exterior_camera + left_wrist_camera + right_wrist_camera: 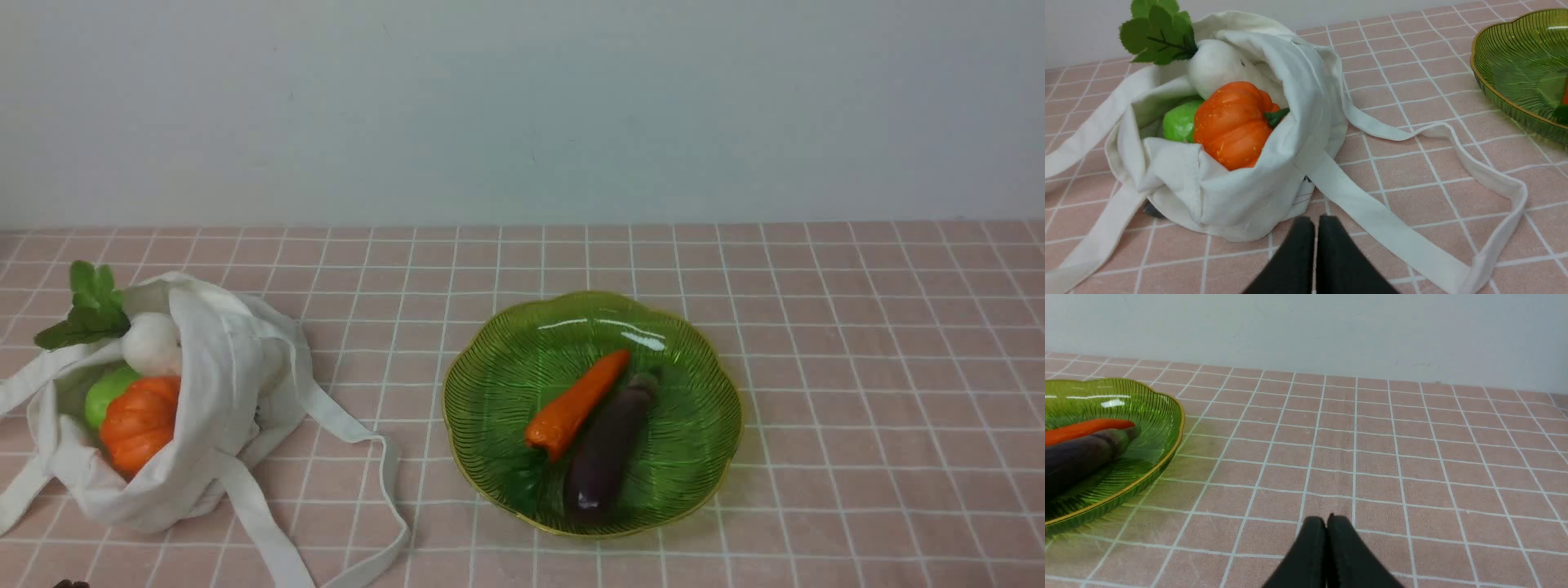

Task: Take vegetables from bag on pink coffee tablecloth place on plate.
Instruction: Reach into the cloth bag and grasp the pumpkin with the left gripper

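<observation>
The off-white bag (204, 408) (1274, 175) lies open at the left of the pink coffee tablecloth (857, 367). Inside it show an orange pumpkin (139, 420) (1231, 122), a light-green gourd (106, 392) (1177, 122) and a white radish (151, 343) (1212, 65) with green leaves. On the green plate (506, 376) (1506, 53) (1155, 416) lie an orange carrot (575, 404) (1081, 428) and a purple eggplant (608, 449) (1081, 455). My left gripper (1315, 222) is shut and empty, just short of the bag. Empty too, my right gripper (1326, 520) is shut over bare cloth beside the plate.
The bag's long straps (384, 490) (1453, 253) trail over the cloth between bag and plate. A pale wall (522, 106) closes the far side of the table.
</observation>
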